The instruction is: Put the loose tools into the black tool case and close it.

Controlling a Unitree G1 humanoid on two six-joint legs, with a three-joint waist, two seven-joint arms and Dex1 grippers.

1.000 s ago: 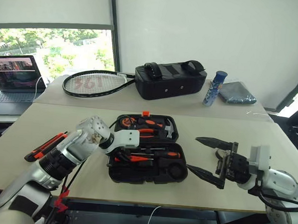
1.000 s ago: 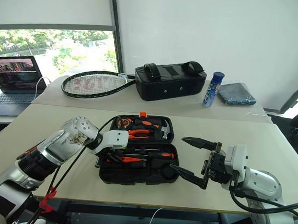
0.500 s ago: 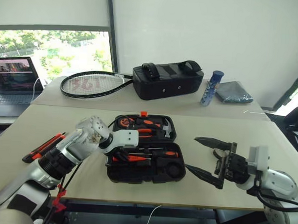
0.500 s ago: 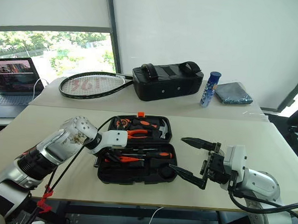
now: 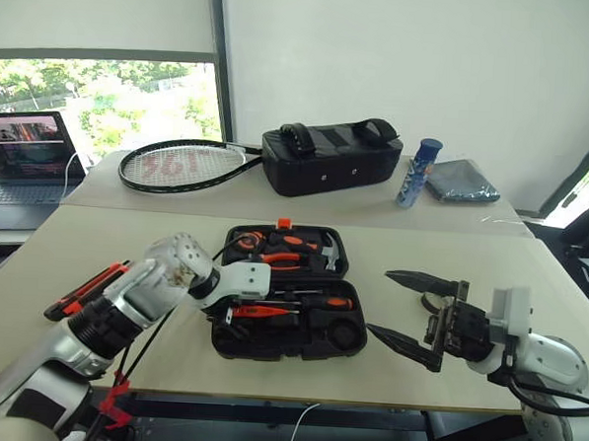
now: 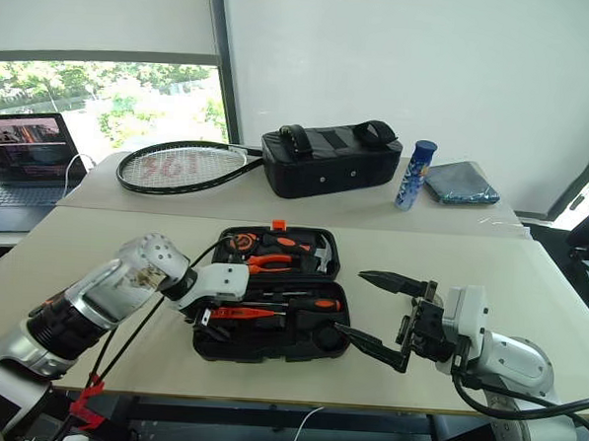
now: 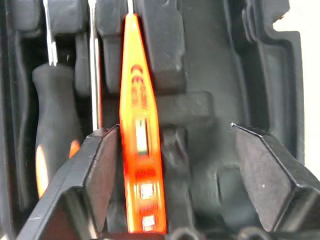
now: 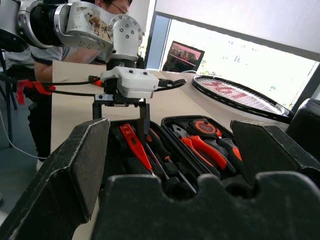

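The black tool case [image 5: 287, 355] lies open in the middle of the table. Pliers, a hammer and a tape fill its far half. My left gripper [image 7: 172, 131] hangs open over the left end of the near half. The small slim orange tool [image 7: 137, 125] lies in a moulded slot between the fingers, close to one finger [image 7: 102, 165]. A black-and-orange screwdriver [image 5: 320, 303] rests in the slot beside it. The long orange-black utility knife [image 5: 85, 291] lies on the table left of my left arm. My right gripper [image 5: 380, 302] hovers open, right of the case, holding nothing.
On the far table sit a tennis racket [image 5: 184, 165], a black fabric bag [image 5: 332, 163], a blue bottle [image 5: 416, 173] and a grey cloth [image 5: 462, 182]. A laptop [image 5: 26, 152] stands at the far left. A person [image 8: 116, 5] is behind my left arm.
My left gripper has opened and let go of the slim orange tool, which now lies in the case's near half. The right gripper has not moved.
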